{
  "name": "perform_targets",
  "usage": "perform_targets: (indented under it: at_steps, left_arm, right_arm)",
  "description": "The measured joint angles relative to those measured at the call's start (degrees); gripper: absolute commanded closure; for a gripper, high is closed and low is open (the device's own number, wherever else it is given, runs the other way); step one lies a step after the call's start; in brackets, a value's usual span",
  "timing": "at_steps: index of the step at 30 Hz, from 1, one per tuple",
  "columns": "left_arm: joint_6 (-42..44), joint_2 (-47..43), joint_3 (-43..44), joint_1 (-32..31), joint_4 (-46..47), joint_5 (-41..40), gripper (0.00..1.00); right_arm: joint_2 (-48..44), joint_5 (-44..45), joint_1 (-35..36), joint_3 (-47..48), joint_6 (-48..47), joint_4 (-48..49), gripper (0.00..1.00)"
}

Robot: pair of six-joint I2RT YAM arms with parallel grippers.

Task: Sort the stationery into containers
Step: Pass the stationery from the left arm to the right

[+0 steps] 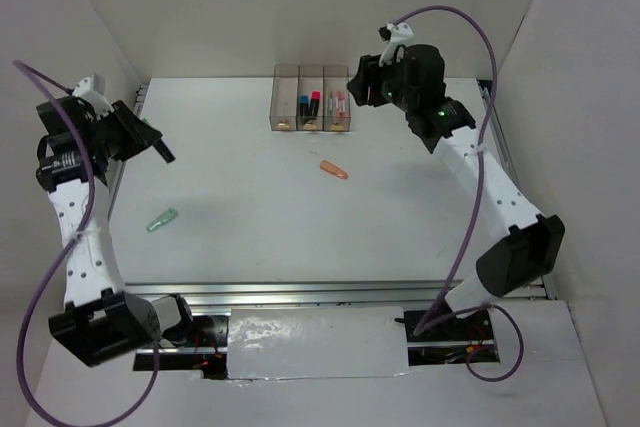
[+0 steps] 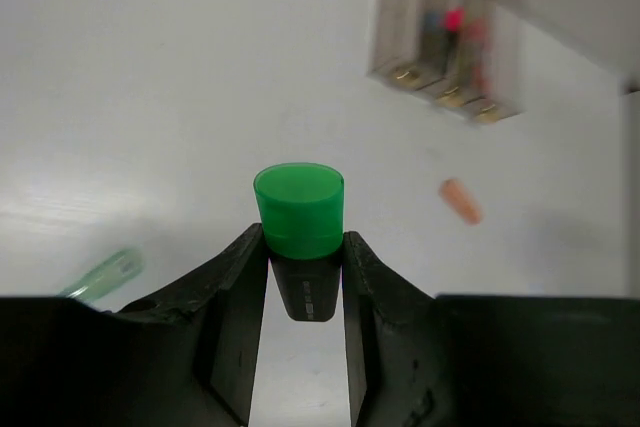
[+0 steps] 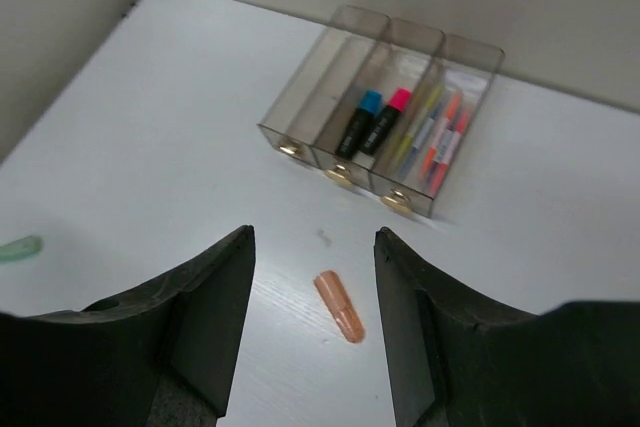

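marker [image 2: 298,209] with a green cap sits pinched in my left pincer [image 2: 304,237], cap pointing out past the fingertips, its dark body sticking out from between them. that arm is raised at the upper left of the overhead view. my right pincer [image 3: 315,237] hangs wide and empty near the bins [image 3: 390,107], upper centre. an orange pen [image 3: 339,305] lies slanted below them. a pale green pen [image 1: 162,219] lies lower left, blurred.

Overhead down, wrists oblique (closer) — all share bins [image 1: 284,97].
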Motion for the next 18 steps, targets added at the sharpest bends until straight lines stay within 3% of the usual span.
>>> perform_targets:
  at_steps: [4, 10, 18]
  left_arm:
    - [-17.6, -7.0, -2.6, -3.6, 10.5, 6.4, 1.0]
    - [-39.2, -11.2, -8.0, -11.2, 25.2, 8.5, 1.0]
    - [-61.0, -12.7, -16.5, -16.5, 38.2, 8.9, 1.0]
  right_arm:
    - [-7.8, -4.3, 4.6, -1.4, -1.9, -0.1, 0.42]
    - [-17.4, -6.6, 19.1, -5.0, -6.0, 0.4, 0.42]
    - [-9.9, -4.3, 30.0, -0.4, -4.0, 0.9, 0.42]
